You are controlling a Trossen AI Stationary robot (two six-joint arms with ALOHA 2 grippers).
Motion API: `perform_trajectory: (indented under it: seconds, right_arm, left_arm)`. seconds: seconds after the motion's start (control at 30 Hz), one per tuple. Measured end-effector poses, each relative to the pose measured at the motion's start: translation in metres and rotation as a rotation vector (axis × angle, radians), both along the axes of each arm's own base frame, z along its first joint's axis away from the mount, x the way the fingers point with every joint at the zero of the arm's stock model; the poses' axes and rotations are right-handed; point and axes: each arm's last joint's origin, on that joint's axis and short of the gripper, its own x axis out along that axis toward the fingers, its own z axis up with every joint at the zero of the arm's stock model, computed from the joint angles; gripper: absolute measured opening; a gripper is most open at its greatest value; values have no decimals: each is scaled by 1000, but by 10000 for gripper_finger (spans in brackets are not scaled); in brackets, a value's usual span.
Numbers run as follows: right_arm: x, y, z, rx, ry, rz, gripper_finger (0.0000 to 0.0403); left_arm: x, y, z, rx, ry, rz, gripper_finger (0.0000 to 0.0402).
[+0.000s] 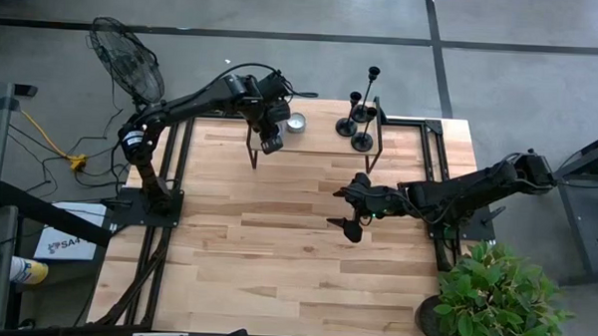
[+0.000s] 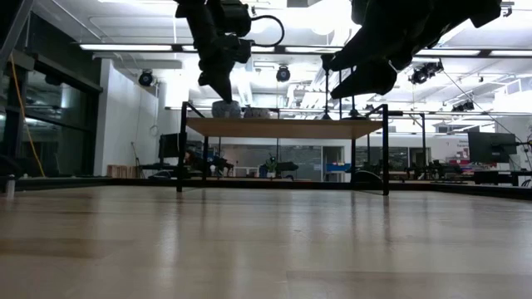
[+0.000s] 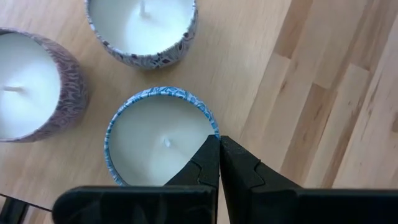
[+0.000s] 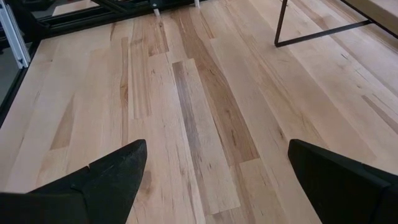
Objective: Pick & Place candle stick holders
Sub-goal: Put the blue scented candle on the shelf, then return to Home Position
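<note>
Three black candle stick holders [image 1: 361, 115] of differing heights stand on their round bases at the right end of a raised wooden shelf [image 1: 319, 154] at the table's far side. My left gripper [image 1: 271, 143] is shut over the shelf's left part, pointing down. Its tips are at the rim of a blue patterned candle tin [image 3: 158, 140] that stands on the shelf beside two other candle tins [image 3: 143, 25] [image 3: 34, 87]. My right gripper [image 1: 348, 210] is open and empty in the air above the bare table [image 4: 186, 124], in front of the shelf. My left gripper's shut fingertips [image 3: 214, 149] come from above and end right at the blue tin's rim [image 3: 214, 127]. I cannot tell whether they touch or pinch the rim. The tin stands upright on the shelf.
The shelf stands on thin black legs [image 4: 311, 31] [image 2: 179, 154]. One candle tin [image 1: 296, 122] shows beside my left gripper. A potted plant [image 1: 494, 295] stands at the near right corner and a fan [image 1: 128, 57] beyond the far left corner. The wooden table in front of the shelf is bare.
</note>
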Motion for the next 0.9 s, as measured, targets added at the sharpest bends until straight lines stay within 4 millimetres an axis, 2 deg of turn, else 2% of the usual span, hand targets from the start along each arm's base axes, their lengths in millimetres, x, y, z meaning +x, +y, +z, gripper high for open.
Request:
perform_trajectory:
  seconds: [0.27,0.6,0.9]
  right_arm:
    - [0,0,0,1,0,0,386]
    - [0,0,0,6,0,2,386]
    - [-1,1,1,12,2,29,386]
  left_arm:
    - [-1,0,0,4,8,-15,5]
    - [1,2,-2,57,28,-6,56]
    - [-5,0,8,107,16,-16,58]
